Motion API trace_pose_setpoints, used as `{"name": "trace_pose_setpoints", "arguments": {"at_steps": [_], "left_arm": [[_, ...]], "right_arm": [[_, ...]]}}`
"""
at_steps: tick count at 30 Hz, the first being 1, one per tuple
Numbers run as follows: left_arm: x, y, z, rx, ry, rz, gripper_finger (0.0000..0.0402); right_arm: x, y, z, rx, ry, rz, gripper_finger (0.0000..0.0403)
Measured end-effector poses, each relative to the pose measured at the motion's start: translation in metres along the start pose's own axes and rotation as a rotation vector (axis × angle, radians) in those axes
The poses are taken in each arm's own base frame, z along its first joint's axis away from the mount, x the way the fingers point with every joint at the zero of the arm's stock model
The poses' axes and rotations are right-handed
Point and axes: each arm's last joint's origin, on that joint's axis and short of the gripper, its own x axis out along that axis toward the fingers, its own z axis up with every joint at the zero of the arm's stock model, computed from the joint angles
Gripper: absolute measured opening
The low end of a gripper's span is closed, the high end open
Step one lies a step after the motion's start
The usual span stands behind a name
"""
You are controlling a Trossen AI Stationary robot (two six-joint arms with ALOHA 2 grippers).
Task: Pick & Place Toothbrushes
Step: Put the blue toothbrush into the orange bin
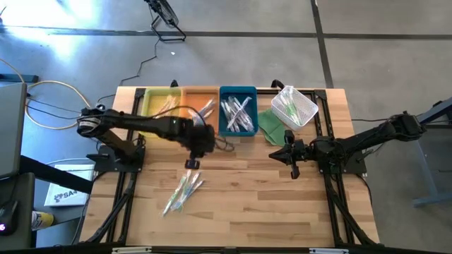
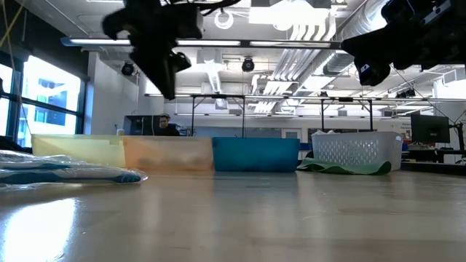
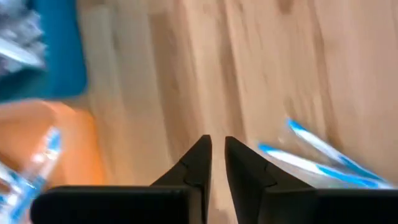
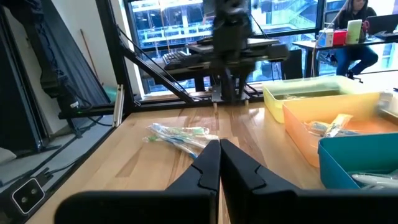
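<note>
A loose pile of wrapped toothbrushes (image 1: 182, 190) lies flat on the wooden table (image 1: 268, 204), also seen as toothbrushes (image 4: 180, 135) and toothbrushes (image 3: 323, 163). More toothbrushes lie in the yellow tray (image 1: 159, 103), orange tray (image 1: 200, 106) and blue tray (image 1: 238, 113). My left gripper (image 1: 192, 164) hangs above the table between the orange tray and the pile, pointing steeply down. Its fingers (image 3: 198, 158) are a narrow gap apart with bare wood showing between them. My right gripper (image 4: 219, 152) waits shut and level at mid-right (image 1: 279, 154).
A white mesh basket (image 1: 295, 106) holding more toothbrushes stands at the far right beside a green cloth (image 1: 270, 124). The three trays line the far edge. Bare wood lies to the near right of the pile. A person (image 4: 357, 25) sits at a desk beyond the table.
</note>
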Motion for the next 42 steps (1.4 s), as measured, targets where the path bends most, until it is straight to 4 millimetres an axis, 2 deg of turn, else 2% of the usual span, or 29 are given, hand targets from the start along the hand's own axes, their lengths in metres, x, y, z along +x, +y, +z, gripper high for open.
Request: {"name": "trace_pose_setpoints", "arguments": {"at_steps": [3,9,15,23,34,42], "left_arm": [[0.000,-0.021,-0.004,0.004,0.067,-0.001,0.0031],[-0.002,-0.056,-0.004,0.014,0.076,-0.024,0.0003],[-0.003,-0.090,-0.006,-0.005,0.054,0.041,0.0002],[-0.009,-0.131,-0.011,-0.126,-0.021,0.089,0.0001],[-0.016,-0.161,-0.022,-0.345,-0.032,0.055,0.0001],[-0.020,-0.180,-0.030,-0.381,0.018,-0.048,0.0001]], "right_arm": [[0.000,0.000,0.000,0.000,0.000,0.000,0.0002],[0.000,0.000,0.000,0.000,0.000,0.000,0.0002],[0.000,0.000,0.000,0.000,0.000,0.000,0.0002],[0.000,0.000,0.000,0.000,0.000,0.001,0.0002],[0.000,0.000,0.000,0.000,0.000,0.001,0.0002],[0.000,0.000,0.000,0.000,0.000,0.001,0.0003]]}}
